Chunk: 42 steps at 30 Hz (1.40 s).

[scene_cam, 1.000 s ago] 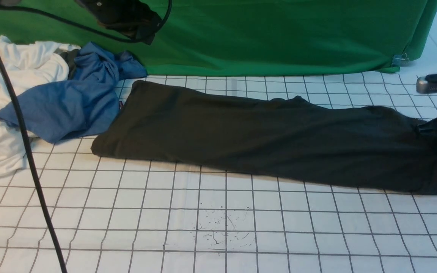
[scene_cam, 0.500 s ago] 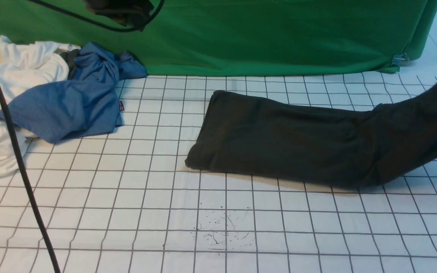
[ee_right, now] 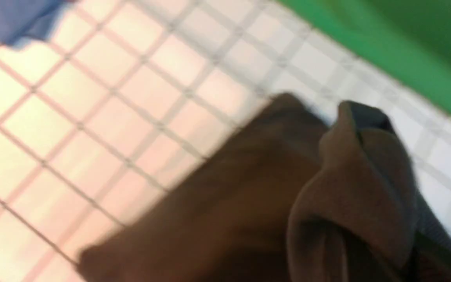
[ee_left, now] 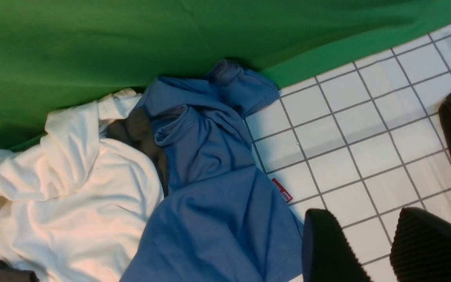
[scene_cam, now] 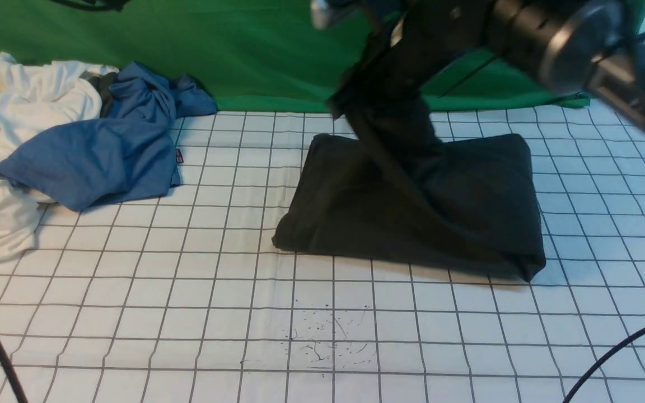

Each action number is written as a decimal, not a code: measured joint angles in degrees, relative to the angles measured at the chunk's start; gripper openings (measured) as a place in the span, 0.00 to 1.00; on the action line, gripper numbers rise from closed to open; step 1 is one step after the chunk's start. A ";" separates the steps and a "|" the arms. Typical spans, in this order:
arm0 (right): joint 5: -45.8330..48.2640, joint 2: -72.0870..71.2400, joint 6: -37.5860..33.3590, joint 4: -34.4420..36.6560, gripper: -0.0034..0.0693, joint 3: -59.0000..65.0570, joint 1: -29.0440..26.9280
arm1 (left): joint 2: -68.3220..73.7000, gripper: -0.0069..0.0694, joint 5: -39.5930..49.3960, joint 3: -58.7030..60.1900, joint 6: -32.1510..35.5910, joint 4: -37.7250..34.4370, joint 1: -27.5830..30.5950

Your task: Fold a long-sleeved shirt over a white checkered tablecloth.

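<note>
Right gripper [scene_cam: 356, 95] clamped on one end of the soft, limp dark charcoal long-sleeved shirt [scene_cam: 468, 190], lifting it above the white checkered tablecloth [scene_cam: 188, 313]; left gripper [ee_left: 370, 250] parted, empty; best held at its edge, the cloth drapes easily

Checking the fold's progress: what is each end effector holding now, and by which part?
The right end effector holds the shirt by one end, lifted over the rest. The left end effector is open and empty.

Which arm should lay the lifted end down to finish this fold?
Right. The right gripper already holds the long-sleeved shirt's raised end above it; the left gripper hangs open, beside the blue garment.
</note>
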 joint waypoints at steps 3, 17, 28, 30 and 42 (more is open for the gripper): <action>-0.69 2.08 1.49 0.28 0.47 -1.15 1.47 | -0.40 0.36 0.07 0.00 -0.13 -1.63 0.99; 18.95 -4.42 -5.86 1.50 0.31 -14.19 -7.34 | 4.71 0.36 -0.88 0.00 1.07 -7.15 -8.33; 17.71 5.89 -8.00 10.10 0.07 -1.24 -9.04 | 10.29 0.36 -3.64 0.00 3.07 -7.46 -13.59; 14.26 7.99 -8.39 11.87 0.07 -0.67 -7.80 | 10.35 0.36 -3.64 0.00 3.07 -7.46 -12.76; -8.41 9.35 -5.83 13.13 0.07 -1.14 -8.04 | 10.52 0.36 -3.59 0.00 3.23 -10.51 -9.44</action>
